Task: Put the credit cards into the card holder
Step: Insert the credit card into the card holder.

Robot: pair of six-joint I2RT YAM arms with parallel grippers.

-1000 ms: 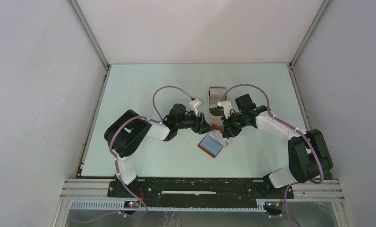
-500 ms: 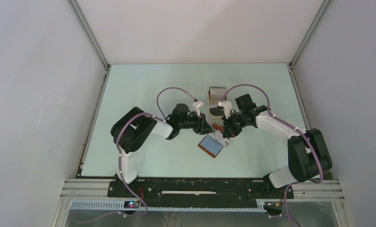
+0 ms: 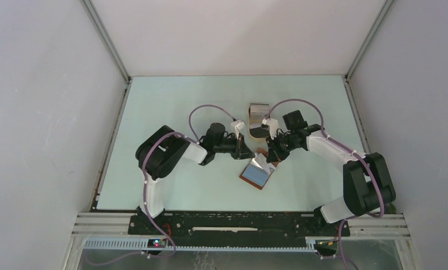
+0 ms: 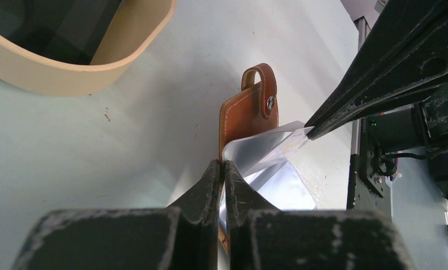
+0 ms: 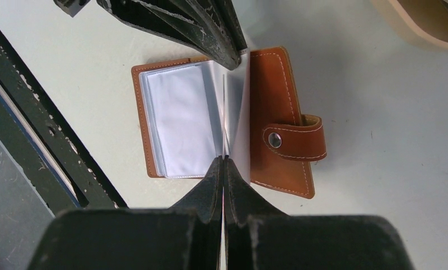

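The card holder (image 3: pixel 256 175) lies open on the table, brown leather with a snap strap (image 5: pixel 295 140) and clear sleeve pages (image 5: pixel 179 121). My left gripper (image 4: pixel 222 166) is shut on the holder's edge by the spine; it enters the right wrist view from the top (image 5: pixel 232 56). My right gripper (image 5: pixel 223 163) is shut on a thin pale sleeve page (image 4: pixel 264 147) that bends up from the spine. I cannot tell whether a card is in that page. The two grippers (image 3: pixel 249 153) (image 3: pixel 267 160) meet over the holder. Dark credit cards (image 4: pixel 53 28) lie in the tray.
A tan oval tray (image 4: pixel 106 70) (image 3: pixel 259 111) stands just behind the holder, close to both wrists. White walls close in the table on three sides. The black base rail (image 3: pixel 238 222) runs along the near edge.
The holder has shifted slightly to the right and turned. The pale page now stands up from it. The left arm has reached further in; its gripper has closed, and the right one stays shut.
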